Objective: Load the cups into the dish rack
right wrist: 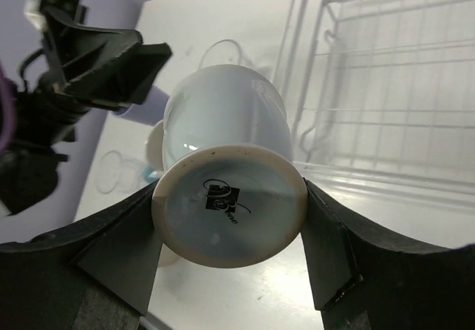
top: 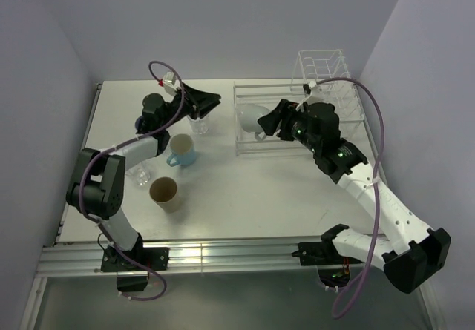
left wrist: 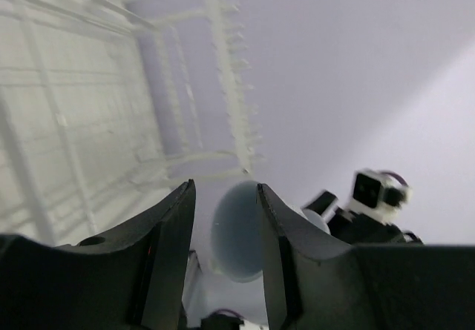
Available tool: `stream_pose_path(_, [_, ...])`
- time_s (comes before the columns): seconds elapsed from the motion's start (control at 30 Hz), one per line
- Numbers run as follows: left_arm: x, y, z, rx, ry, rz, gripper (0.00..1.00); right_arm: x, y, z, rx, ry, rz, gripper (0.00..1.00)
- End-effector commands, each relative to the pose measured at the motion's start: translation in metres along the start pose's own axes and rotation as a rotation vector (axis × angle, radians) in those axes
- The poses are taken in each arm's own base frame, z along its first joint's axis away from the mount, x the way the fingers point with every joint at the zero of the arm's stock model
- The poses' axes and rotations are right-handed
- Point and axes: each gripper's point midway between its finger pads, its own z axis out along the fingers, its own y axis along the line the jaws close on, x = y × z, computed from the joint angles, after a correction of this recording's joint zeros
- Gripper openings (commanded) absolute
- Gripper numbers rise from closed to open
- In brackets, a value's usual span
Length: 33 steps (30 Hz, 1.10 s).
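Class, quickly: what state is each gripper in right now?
Left gripper: open, holding nothing.
Right gripper: closed on a white mug.

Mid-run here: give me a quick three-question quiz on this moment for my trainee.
1. True or false: the right gripper is shut on a light blue mug.
2. The clear glass beside the left gripper is: A) lying on its side, B) standing upright on the table, C) held in that gripper.
3. Fill in: the left gripper's jaws stand ____, with nothing between them.

Key: 1 false; 2 B; 3 open.
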Motion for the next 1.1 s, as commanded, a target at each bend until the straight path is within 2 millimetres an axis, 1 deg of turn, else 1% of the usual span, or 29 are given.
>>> stream_pose_path(0.0, [-0.035, -0.020, -0.003, -0.085, -0.094, 0.134, 0.44, -0.065, 0.017, -0.005, 0.030, -0.167, -0.057, 0.00])
stream_pose_path(0.03, [-0.037, -0.015, -0.008, -0.143, -0.098, 0.152, 0.44, -0.082, 0.024, -0.006, 0.039, -0.194, -0.068, 0.00])
stream_pose_path(0.07, [-0.043, -0.014, -0.009, -0.179, -0.128, 0.167, 0.44, -0.081, 0.017, -0.003, 0.081, -0.171, -0.097, 0.00])
stream_pose_path(0.1, [-0.049, -0.022, -0.009, -0.199, -0.148, 0.192, 0.44, -0.081, 0.007, 0.012, 0.142, -0.152, -0.112, 0.00])
stream_pose_path(0.13, [-0.050, -0.032, -0.013, -0.213, -0.159, 0.241, 0.44, -0.099, 0.015, 0.012, 0.150, -0.176, -0.122, 0.00])
stream_pose_path(0.17, [-0.051, -0.025, -0.019, -0.278, -0.175, 0.232, 0.44, -0.086, 0.001, 0.031, 0.212, -0.106, -0.152, 0.00])
stream_pose_path(0.2, [-0.052, -0.029, -0.022, -0.296, -0.186, 0.248, 0.44, -0.092, -0.002, 0.037, 0.245, -0.108, -0.160, 0.00])
stream_pose_path(0.23, [-0.052, -0.048, -0.026, -0.289, -0.198, 0.301, 0.45, -0.107, 0.005, 0.041, 0.247, -0.129, -0.167, 0.00])
stream_pose_path(0.27, [-0.049, -0.044, -0.032, -0.339, -0.194, 0.298, 0.45, -0.093, -0.009, 0.061, 0.301, -0.062, -0.189, 0.00])
stream_pose_path(0.3, [-0.052, -0.053, -0.035, -0.349, -0.212, 0.320, 0.45, -0.108, -0.003, 0.065, 0.310, -0.086, -0.193, 0.00])
stream_pose_path(0.33, [-0.050, -0.064, -0.040, -0.348, -0.215, 0.359, 0.45, -0.106, -0.012, 0.072, 0.362, -0.067, -0.211, 0.00])
stream_pose_path(0.37, [-0.048, -0.065, -0.045, -0.373, -0.211, 0.362, 0.45, -0.095, -0.026, 0.094, 0.406, -0.022, -0.226, 0.00])
stream_pose_path(0.4, [-0.045, -0.068, -0.053, -0.394, -0.216, 0.369, 0.46, -0.105, -0.022, 0.098, 0.413, -0.040, -0.230, 0.00])
stream_pose_path(0.43, [-0.043, -0.070, -0.057, -0.402, -0.213, 0.387, 0.46, -0.102, -0.030, 0.105, 0.447, -0.028, -0.244, 0.00])
stream_pose_path(0.47, [-0.042, -0.073, -0.061, -0.407, -0.213, 0.393, 0.46, -0.093, -0.040, 0.121, 0.474, -0.001, -0.254, 0.00])
stream_pose_path(0.5, [-0.039, -0.069, -0.066, -0.428, -0.209, 0.392, 0.46, -0.096, -0.039, 0.126, 0.478, -0.008, -0.258, 0.00])
stream_pose_path(0.53, [-0.036, -0.078, -0.071, -0.417, -0.210, 0.413, 0.47, -0.096, -0.041, 0.132, 0.485, -0.006, -0.265, 0.00])
stream_pose_path(0.57, [-0.034, -0.078, -0.074, -0.421, -0.206, 0.419, 0.47, -0.088, -0.050, 0.144, 0.511, 0.014, -0.285, 0.00])
stream_pose_path(0.63, [-0.027, -0.084, -0.080, -0.411, -0.186, 0.429, 0.47, -0.088, -0.053, 0.154, 0.521, 0.011, -0.294, 0.00])
stream_pose_path(0.67, [-0.025, -0.086, -0.083, -0.412, -0.183, 0.435, 0.47, -0.078, -0.063, 0.164, 0.541, 0.044, -0.308, 0.00])
stream_pose_path(0.7, [-0.023, -0.090, -0.086, -0.409, -0.184, 0.440, 0.47, -0.082, -0.061, 0.167, 0.541, 0.036, -0.309, 0.00])
stream_pose_path(0.73, [-0.021, -0.089, -0.089, -0.419, -0.180, 0.442, 0.47, -0.079, -0.063, 0.172, 0.547, 0.048, -0.311, 0.00])
stream_pose_path(0.77, [-0.019, -0.090, -0.091, -0.419, -0.172, 0.445, 0.47, -0.067, -0.072, 0.180, 0.566, 0.087, -0.321, 0.00])
stream_pose_path(0.8, [-0.018, -0.095, -0.095, -0.415, -0.177, 0.453, 0.47, -0.070, -0.070, 0.182, 0.562, 0.080, -0.320, 0.00])
stream_pose_path(0.87, [-0.017, -0.096, -0.099, -0.421, -0.178, 0.463, 0.48, -0.061, -0.076, 0.192, 0.569, 0.108, -0.325, 0.00])
stream_pose_path(0.93, [-0.014, -0.100, -0.102, -0.417, -0.175, 0.472, 0.48, -0.059, -0.076, 0.198, 0.562, 0.111, -0.327, 0.00])
stream_pose_path(0.97, [-0.013, -0.099, -0.103, -0.422, -0.172, 0.474, 0.48, -0.054, -0.080, 0.203, 0.567, 0.123, -0.330, 0.00])
stream_pose_path(1.03, [-0.013, -0.101, -0.105, -0.428, -0.167, 0.482, 0.48, -0.058, -0.079, 0.208, 0.567, 0.112, -0.333, 0.00])
stream_pose_path(1.07, [-0.012, -0.100, -0.106, -0.432, -0.164, 0.484, 0.48, -0.050, -0.087, 0.214, 0.579, 0.137, -0.336, 0.00])
